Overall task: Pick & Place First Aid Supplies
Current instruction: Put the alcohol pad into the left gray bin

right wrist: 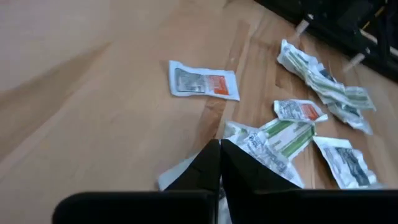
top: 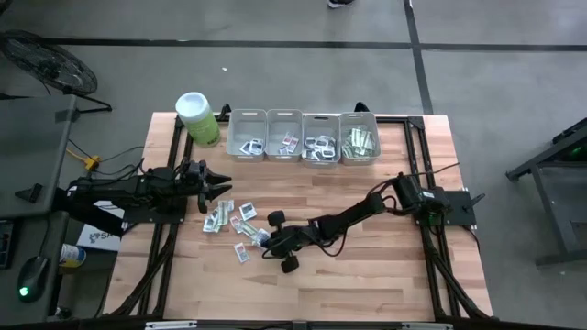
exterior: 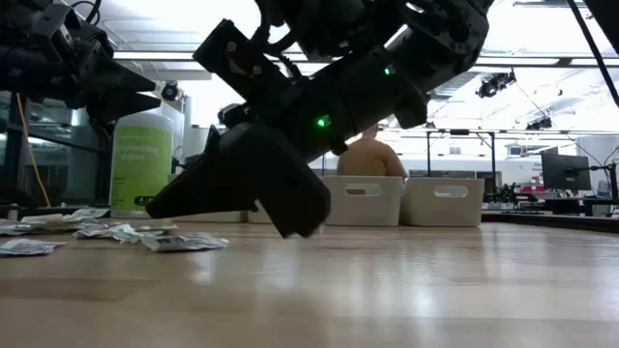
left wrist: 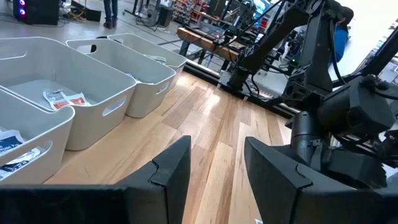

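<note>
Several small flat first aid packets (top: 227, 218) lie scattered on the wooden table left of centre. They are white squares with prints and green-and-white strips (right wrist: 283, 134). My right gripper (right wrist: 219, 146) reaches in from the right, slants down into this pile (top: 260, 240) and is shut at a white packet (right wrist: 173, 177). A lone packet with an orange print (right wrist: 204, 83) lies flat beyond it. My left gripper (top: 223, 188) hangs open and level above the pile's left edge, with nothing between its fingers (left wrist: 168, 171). My right gripper's fingertips meet on a white packet whose surface shows on either side of them (right wrist: 171, 179). The fingers come slanting down from the table's right. They hide the pinched spot, so edge or fold cannot be told. The packet still lies on the table.
Four grey bins (top: 303, 136) with sorted packets stand in a row at the far edge. A lime-green canister (top: 197, 119) stands to their left. Bare wood lies near and right of the pile. A person (exterior: 372, 155) sits beyond the table.
</note>
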Motion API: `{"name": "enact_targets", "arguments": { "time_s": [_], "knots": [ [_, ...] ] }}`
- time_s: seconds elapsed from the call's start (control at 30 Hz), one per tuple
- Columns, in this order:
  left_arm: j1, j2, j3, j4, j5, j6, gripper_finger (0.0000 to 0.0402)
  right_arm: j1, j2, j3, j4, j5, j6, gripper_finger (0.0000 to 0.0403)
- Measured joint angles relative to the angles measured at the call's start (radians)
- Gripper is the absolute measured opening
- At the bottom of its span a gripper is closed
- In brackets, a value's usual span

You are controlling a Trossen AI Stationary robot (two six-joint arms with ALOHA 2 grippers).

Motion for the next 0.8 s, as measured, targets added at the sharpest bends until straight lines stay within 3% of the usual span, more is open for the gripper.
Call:
{"name": "enact_targets", "arguments": {
  "time_s": [0.17, 0.4, 0.53, 0.8],
  "knots": [
    [0.000, 0.000, 0.000, 0.000, 0.000, 0.000, 0.0150, 0.021, -0.003, 0.000, -0.004, 0.020, -0.112, 0.0002],
    [0.000, 0.000, 0.000, 0.000, 0.001, 0.000, 0.0150, 0.060, -0.009, 0.000, -0.020, 0.201, -0.445, 0.0002],
    [0.000, 0.000, 0.000, 0.000, 0.001, 0.000, 0.0150, 0.076, -0.009, 0.001, 0.010, 0.247, -0.579, 0.0001],
    [0.000, 0.000, 0.000, 0.000, 0.001, 0.000, 0.0150, 0.080, -0.008, 0.000, 0.014, 0.315, -0.647, 0.0001]
  ]
}}
